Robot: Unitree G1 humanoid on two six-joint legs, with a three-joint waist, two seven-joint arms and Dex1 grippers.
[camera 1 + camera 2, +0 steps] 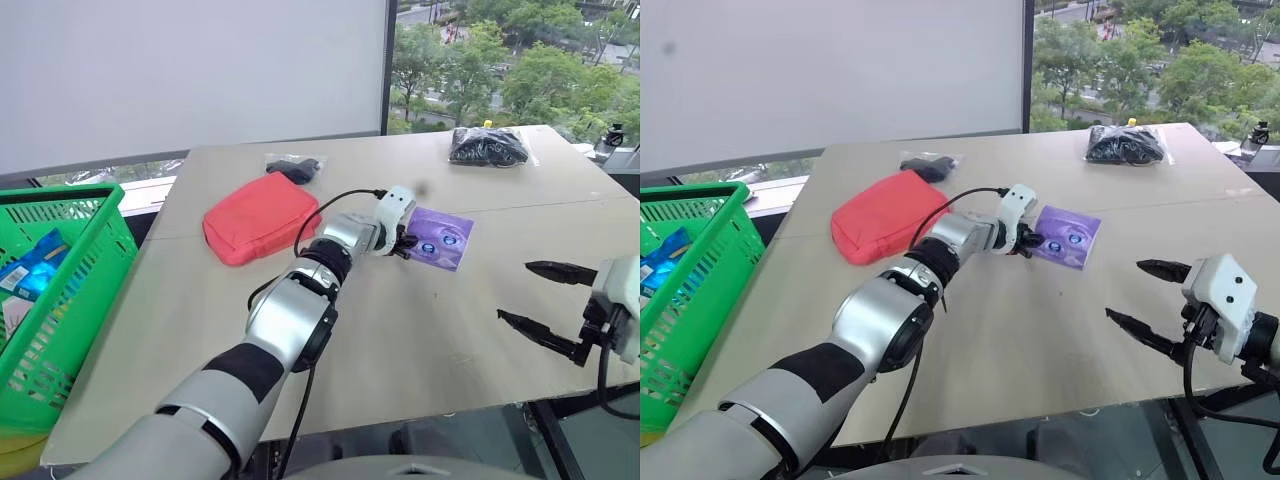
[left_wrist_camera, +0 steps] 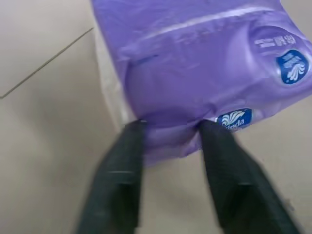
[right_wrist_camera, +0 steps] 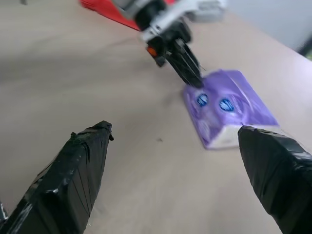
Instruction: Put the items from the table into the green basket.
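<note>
One broad beige counter (image 1: 430, 330) carries nearly everything here, with a faint seam running across its far half. Off its left edge stands the green basket (image 1: 100, 250), lattice-sided, already holding some blue-and-white packaged goods (image 1: 30, 270). Largest of the goods on the counter is the red pouch (image 1: 258, 218), lying flat toward the left, well apart from the basket. Just behind it, near the far edge, sits a small clear bag of black things (image 1: 297, 167); a second, bulkier clear bag of black things (image 1: 487, 147) rests at the far right corner. The purple packet (image 1: 440, 236) lies flat near the middle of the counter, to the right of the red pouch. The left gripper (image 1: 402, 243) reaches across to the packet's near-left edge, its two black fingers (image 2: 122, 165) narrowed onto that edge, the film crumpling between the tips; the packet's underside looks to be resting on the counter. The right gripper (image 1: 535, 297) hangs over the counter's right front part, fingers spread wide with nothing between them, well apart from the packet. A tiny dark spot (image 1: 435, 295) marks the board in front of the packet.
</note>
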